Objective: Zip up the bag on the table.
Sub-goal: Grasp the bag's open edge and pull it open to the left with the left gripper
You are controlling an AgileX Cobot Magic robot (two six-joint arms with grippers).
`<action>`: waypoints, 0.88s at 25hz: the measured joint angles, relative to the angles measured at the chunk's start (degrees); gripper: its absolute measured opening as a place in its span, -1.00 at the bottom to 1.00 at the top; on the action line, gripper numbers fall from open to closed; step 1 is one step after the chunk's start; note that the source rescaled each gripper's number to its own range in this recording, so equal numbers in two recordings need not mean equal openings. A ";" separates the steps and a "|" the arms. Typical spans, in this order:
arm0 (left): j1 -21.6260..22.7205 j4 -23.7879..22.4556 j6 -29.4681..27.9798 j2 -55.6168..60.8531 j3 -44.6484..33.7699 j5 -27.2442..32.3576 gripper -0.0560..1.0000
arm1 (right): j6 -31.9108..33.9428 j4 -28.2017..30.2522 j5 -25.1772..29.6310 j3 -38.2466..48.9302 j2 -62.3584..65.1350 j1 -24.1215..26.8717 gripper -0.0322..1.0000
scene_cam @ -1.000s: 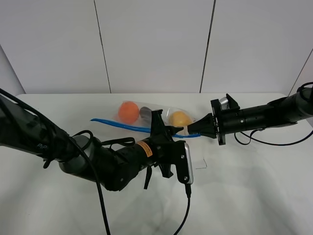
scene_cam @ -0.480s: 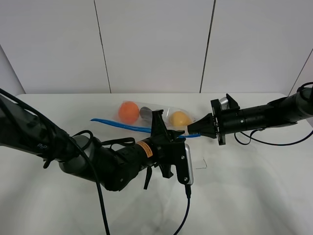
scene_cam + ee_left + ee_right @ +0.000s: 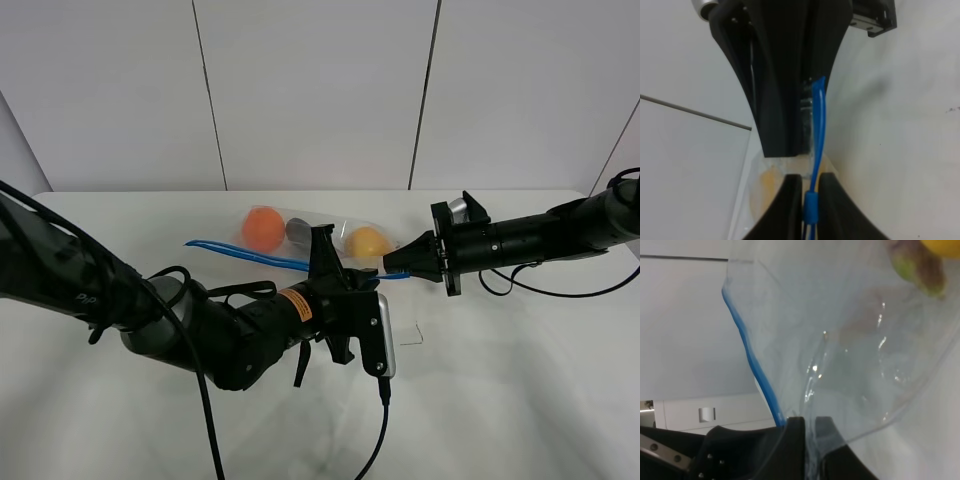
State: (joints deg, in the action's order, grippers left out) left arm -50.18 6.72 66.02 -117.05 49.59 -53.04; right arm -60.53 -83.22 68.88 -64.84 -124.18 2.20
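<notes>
The clear bag (image 3: 318, 240) lies at the back middle of the white table (image 3: 520, 380). An orange (image 3: 263, 228), a dark eggplant (image 3: 298, 232) and a lemon (image 3: 367, 242) show through it. Its blue zipper strip (image 3: 240, 253) runs along the near edge. My left gripper (image 3: 360, 273) is shut on the blue slider (image 3: 811, 207), which sits between its fingers (image 3: 789, 197) in the left wrist view. Facing it closely, my right gripper (image 3: 391, 265) is shut on the bag's right end beside the blue strip (image 3: 747, 350); the plastic (image 3: 855, 340) runs into its fingers (image 3: 796, 432).
The left arm (image 3: 200, 325) lies across the table's middle with its wrist camera (image 3: 384, 335) and a hanging cable (image 3: 375, 440). The right arm (image 3: 540, 238) reaches in from the right edge. A grey panelled wall (image 3: 320, 90) stands behind the table.
My left gripper's jaws have closed on the zipper slider. Both arms and the bag stay where they were.
</notes>
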 joint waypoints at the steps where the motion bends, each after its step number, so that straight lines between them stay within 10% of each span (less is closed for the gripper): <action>1: 0.00 0.00 0.00 0.00 0.00 0.00 -0.83 | 0.00 0.00 0.00 0.00 0.00 0.00 -0.94; 22: 0.95 -0.28 4.67 0.00 0.00 0.30 -0.89 | 0.00 -0.52 -0.05 0.00 0.00 0.00 -0.94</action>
State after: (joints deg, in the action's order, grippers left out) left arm -49.24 6.44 70.69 -117.05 49.59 -52.74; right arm -60.53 -83.74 68.83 -64.84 -124.18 2.20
